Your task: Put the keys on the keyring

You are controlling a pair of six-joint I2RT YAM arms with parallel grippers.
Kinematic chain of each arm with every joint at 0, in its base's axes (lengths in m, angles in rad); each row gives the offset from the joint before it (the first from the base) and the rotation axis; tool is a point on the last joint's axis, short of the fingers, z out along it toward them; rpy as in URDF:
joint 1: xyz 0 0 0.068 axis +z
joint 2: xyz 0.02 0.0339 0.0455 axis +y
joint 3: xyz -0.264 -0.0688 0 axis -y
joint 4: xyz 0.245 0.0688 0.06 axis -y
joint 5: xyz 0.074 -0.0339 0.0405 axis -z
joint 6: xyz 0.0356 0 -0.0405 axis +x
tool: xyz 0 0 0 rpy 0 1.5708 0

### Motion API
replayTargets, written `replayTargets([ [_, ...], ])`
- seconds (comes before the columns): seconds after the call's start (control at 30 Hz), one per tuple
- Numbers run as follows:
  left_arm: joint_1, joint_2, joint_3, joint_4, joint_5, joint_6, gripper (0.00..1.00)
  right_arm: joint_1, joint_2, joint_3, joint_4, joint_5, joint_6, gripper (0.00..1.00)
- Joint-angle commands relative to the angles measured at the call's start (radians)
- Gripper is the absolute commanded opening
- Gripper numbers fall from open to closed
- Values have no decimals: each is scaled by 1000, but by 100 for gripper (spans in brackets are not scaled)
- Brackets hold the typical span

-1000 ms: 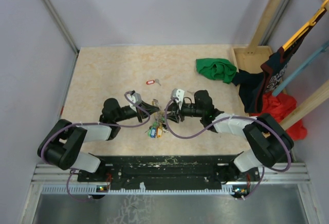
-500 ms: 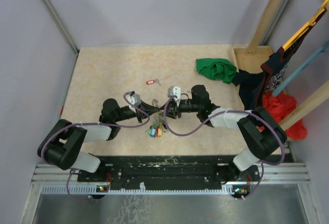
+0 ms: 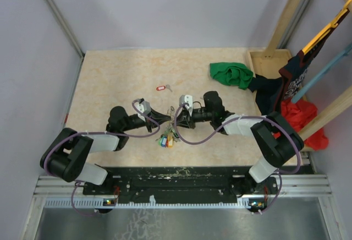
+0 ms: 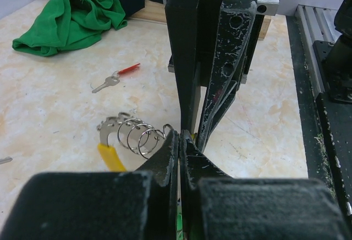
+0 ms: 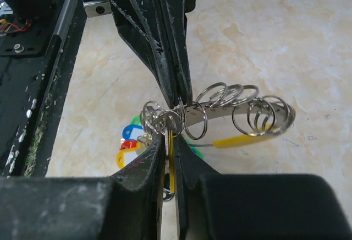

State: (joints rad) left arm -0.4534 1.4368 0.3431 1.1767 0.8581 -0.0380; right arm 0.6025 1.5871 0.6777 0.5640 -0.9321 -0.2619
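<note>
Left gripper [image 4: 180, 141] has its two scuffed black fingers pressed flat together, nipping the keyring [image 5: 204, 112] at the near end of its bunch of small split rings. Right gripper [image 5: 171, 146] meets it nose to nose from the 3 o'clock side, the two sets of fingertips almost touching. Its jaws are drawn in to a thin slit, and a dull brass-yellow strip, the key [image 5: 171, 167], is caught in that slit; the key's head is hidden.

From above, the keyring sits between the two grippers near the middle of the table [image 3: 110, 80], a little toward the near edge. In the right wrist view its rings trail away toward 3 o'clock, and blue, red, yellow and green tags [image 5: 130, 141] bunch together at 8 o'clock of the fingertips. A long yellow tag [image 4: 110, 157] shows under the rings in the left wrist view. The faces of the tags are too small to read.

A key with a red oblong tag [image 3: 160, 88] lies apart at 12 o'clock of the grippers; no writing on it can be made out. A slim red-headed key [image 4: 116, 77] lies beyond the rings. A crumpled green cloth [image 3: 231, 75] lies at 2 o'clock, next to a wooden tray [image 3: 264, 61]. A dark garment [image 3: 289, 83] hanging at 3 o'clock carries pale print, too small to read.
</note>
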Motion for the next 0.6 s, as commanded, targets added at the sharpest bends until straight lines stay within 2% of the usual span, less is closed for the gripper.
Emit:
replayTargets([
  [0.0,2,-21,-3,69,21,-8,0,-12,-1,66,-22,-61,-33,5],
  [0.03,2,-22,-4,69,19,-9,0,-12,-3,79,-57,-60,-51,0],
  [0.23,4,-26,3,28,12,13,1,-13,-60,159,-337,4,-213,0],
  [0.43,5,-40,12,-37,-5,47,20,-12,-129,247,-600,76,-314,0],
  [0.57,5,-45,14,-54,1,59,28,-8,-141,303,-703,94,-346,0],
])
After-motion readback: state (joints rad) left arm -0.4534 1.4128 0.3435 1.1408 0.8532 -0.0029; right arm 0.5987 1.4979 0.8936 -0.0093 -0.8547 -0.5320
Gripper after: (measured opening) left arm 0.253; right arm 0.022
